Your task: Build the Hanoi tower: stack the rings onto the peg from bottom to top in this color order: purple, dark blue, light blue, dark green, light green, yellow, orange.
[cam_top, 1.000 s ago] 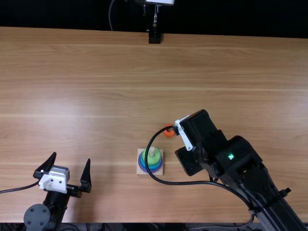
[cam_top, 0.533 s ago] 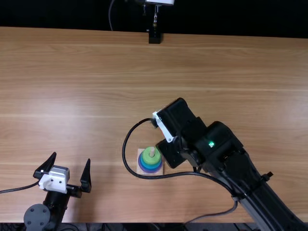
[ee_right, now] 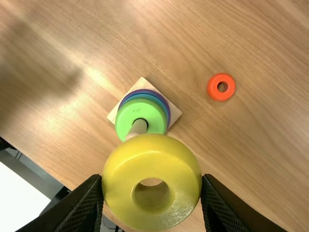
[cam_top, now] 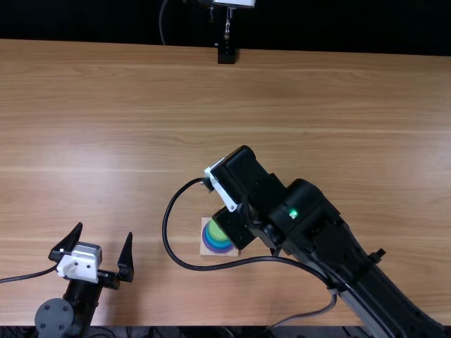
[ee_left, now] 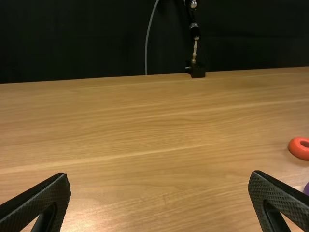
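My right gripper (cam_top: 224,189) hangs over the wooden base (cam_top: 231,251); in the right wrist view the right gripper (ee_right: 152,180) is shut on the yellow ring (ee_right: 152,153), held above and beside the peg (ee_right: 138,127). On the peg a light green ring (ee_right: 145,109) lies on top, with blue and a purple ring (ee_right: 166,107) beneath; dark green cannot be told apart. The orange ring (ee_right: 221,87) lies loose on the table, also at the edge of the left wrist view. My left gripper (cam_top: 104,231) stands open and holds nothing; the left gripper (ee_left: 160,175) shows widely spread fingers.
The right arm's black cable (cam_top: 167,232) loops left around the base. A small black stand (cam_top: 226,55) is at the table's far edge. Bare wooden table (cam_top: 127,127) spreads across the far side.
The right gripper has moved left across the table, from near the orange ring to over the base, now covering part of the ring stack. The left arm has stayed still.
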